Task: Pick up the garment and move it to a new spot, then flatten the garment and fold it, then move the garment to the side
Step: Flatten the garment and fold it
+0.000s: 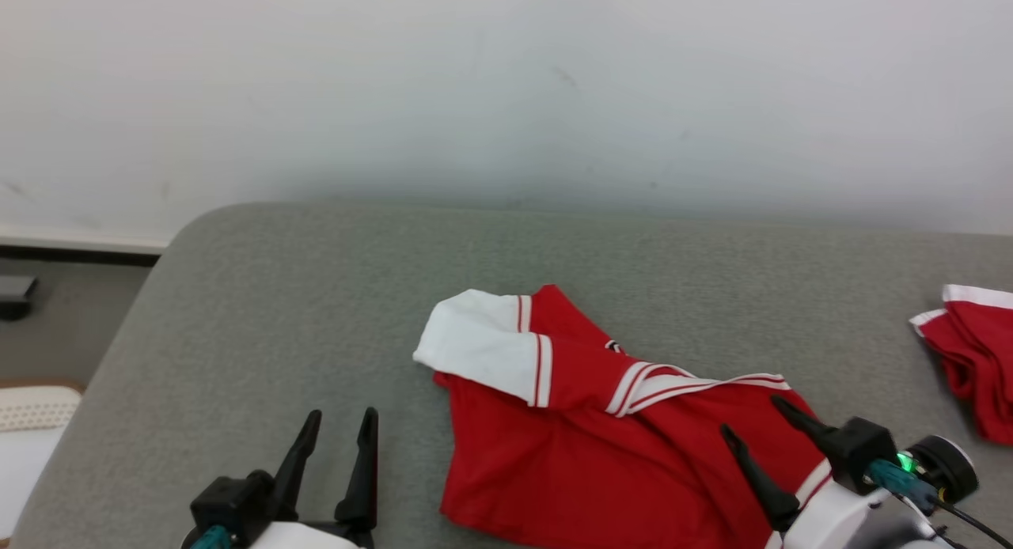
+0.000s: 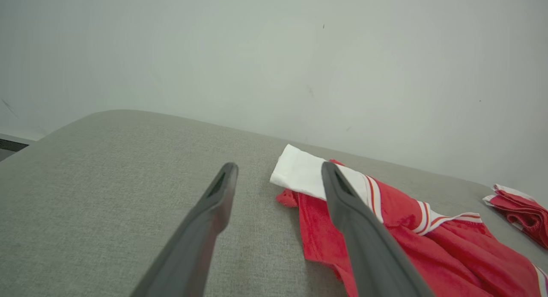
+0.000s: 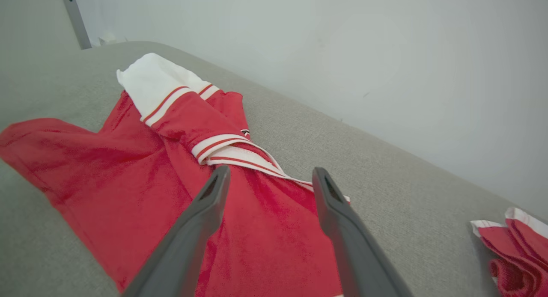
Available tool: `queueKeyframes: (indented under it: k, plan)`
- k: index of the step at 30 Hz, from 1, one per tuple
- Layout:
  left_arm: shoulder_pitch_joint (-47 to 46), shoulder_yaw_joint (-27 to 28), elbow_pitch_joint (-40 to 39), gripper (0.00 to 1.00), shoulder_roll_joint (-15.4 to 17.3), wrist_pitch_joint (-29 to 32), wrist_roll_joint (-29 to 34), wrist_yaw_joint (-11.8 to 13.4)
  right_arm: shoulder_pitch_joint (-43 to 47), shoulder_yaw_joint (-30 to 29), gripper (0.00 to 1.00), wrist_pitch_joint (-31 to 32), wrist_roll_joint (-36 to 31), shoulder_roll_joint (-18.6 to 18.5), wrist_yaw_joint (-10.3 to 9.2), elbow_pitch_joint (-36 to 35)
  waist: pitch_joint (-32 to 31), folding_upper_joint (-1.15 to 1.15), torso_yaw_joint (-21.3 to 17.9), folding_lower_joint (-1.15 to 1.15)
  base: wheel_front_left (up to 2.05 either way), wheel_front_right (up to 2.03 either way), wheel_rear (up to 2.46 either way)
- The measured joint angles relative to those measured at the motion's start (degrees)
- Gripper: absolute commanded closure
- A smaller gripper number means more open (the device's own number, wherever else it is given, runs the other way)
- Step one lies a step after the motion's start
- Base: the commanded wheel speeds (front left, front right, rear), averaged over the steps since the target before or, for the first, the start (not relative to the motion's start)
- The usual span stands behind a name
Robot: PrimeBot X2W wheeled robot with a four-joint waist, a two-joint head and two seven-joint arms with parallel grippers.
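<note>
A red garment (image 1: 586, 446) with white sleeves and striped trim lies rumpled on the grey cushioned surface (image 1: 316, 296), partly folded over itself. The left wrist view has the garment (image 2: 419, 245) at lower right, and in the right wrist view the garment (image 3: 141, 168) spreads below the fingers. My left gripper (image 1: 342, 422) stands open over bare surface, left of the cloth, holding nothing. Above the garment's right part my right gripper (image 1: 748, 416) hangs open, fingers apart with nothing between them. The same open fingers show as my left gripper (image 2: 278, 170) and my right gripper (image 3: 270, 173).
A second red and white cloth (image 1: 977, 351) lies bunched at the surface's right edge, also seen as the second cloth (image 3: 513, 245). A pale wall (image 1: 506, 90) stands right behind the surface. At the left, the surface drops to a floor with a pale object (image 1: 32, 422).
</note>
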Motion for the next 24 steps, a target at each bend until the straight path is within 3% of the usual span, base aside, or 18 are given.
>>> queueKeyframes:
  k: [13,24]
  plan:
    - [-2.6,-1.4,0.3,0.0,-0.2,0.0,-0.5,-0.2,-19.5,21.1,0.0,2.4,9.7,-5.2,0.0,18.1,4.1,0.0,9.0,0.0,0.0,0.0,0.0]
    - [-3.6,-1.4,0.5,0.0,-0.2,0.0,-0.6,-0.5,-28.0,33.7,0.0,0.0,17.9,-5.1,0.0,28.3,6.6,0.0,12.7,0.0,0.0,0.0,0.0]
